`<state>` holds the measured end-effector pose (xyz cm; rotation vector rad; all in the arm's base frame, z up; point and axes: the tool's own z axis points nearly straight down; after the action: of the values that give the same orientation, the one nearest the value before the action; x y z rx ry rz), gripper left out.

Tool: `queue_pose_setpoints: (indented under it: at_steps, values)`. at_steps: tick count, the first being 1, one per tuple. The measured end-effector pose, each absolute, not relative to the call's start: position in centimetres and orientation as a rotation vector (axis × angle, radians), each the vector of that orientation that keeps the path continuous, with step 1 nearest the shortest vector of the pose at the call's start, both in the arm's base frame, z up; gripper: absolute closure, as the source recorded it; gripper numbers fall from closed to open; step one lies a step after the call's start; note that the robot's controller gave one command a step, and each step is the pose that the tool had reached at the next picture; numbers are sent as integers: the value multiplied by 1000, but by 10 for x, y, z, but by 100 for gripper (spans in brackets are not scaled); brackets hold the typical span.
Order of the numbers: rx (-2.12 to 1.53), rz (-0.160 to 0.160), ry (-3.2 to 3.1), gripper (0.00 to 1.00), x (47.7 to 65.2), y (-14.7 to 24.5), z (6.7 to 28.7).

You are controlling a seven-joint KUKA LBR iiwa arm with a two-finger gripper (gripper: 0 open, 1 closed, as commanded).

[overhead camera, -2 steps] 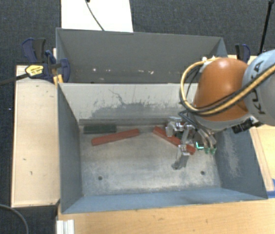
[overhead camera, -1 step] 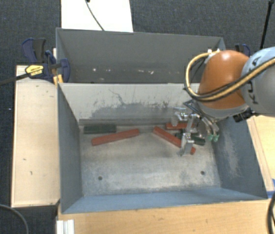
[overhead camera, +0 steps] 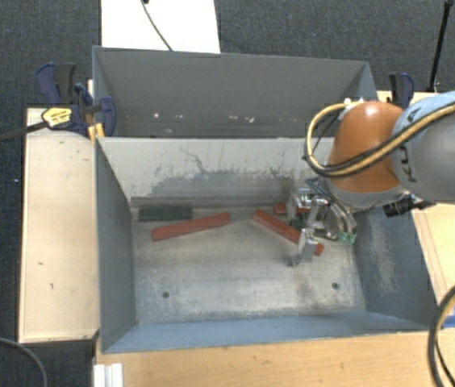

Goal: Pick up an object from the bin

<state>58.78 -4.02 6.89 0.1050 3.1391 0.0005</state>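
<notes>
My gripper (overhead camera: 301,250) hangs low in the right half of the bin, near the floor. A short red bar (overhead camera: 274,225) lies slanted just to its left, and the bar's right end runs in under the gripper, where it is hidden. A small red bit (overhead camera: 318,250) shows on the gripper's right side. Another small red piece (overhead camera: 280,209) lies by the back wall, just above the bar.
A long red-brown stick (overhead camera: 191,226) lies across the left-middle of the bin floor. A dark green flat block (overhead camera: 164,213) rests against the back wall above it. The arm with its orange cover and cables comes in from the right.
</notes>
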Motion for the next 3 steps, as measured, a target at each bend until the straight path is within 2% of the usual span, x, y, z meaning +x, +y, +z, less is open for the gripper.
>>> queue_pose_setpoints:
  at_steps: [1,2,3]
  values:
    - [103,1,3130,100,591,-40,74]
    - [99,-1,3128,100,586,-58,197]
    - [100,1,3137,0,584,-58,192]
